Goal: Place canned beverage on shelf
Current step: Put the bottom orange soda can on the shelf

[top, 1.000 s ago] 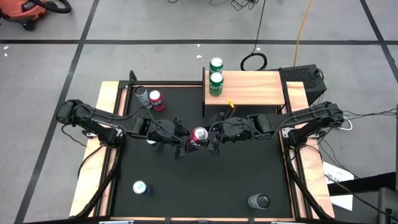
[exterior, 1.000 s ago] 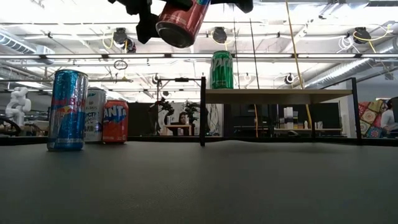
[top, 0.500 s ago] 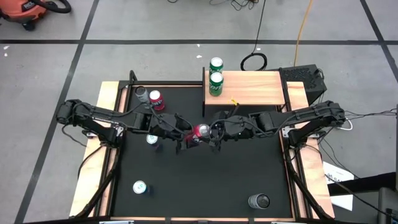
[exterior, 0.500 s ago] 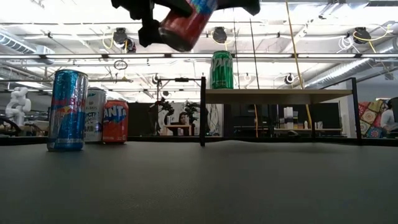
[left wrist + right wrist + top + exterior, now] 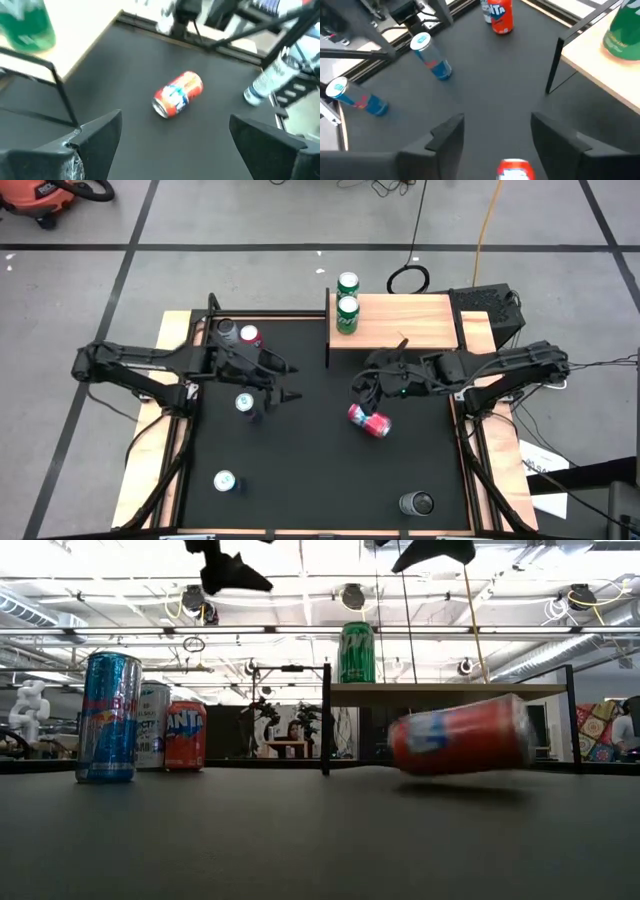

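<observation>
Lying sideways on black mat (image 5: pixel 300 480): red can (image 5: pixel 369 421), apparently loose. Right gripper (image 5: pixel 362 387) hovering at its 12 o'clock, fingers spread, empty. Left gripper (image 5: pixel 285 383) spread, empty, well apart at 9 o'clock.

My two arms are dark, almost black, built from jointed segments with thin black cables looped along them, the left arm (image 5: pixel 150 370) on the left of the overhead frame and the right arm (image 5: pixel 500 370) on the right. Each ends in two flat, matte black fingers (image 5: pixel 95 135) with squared, wedge-like tips. Nothing on them reads as a marking I can make out.
</observation>
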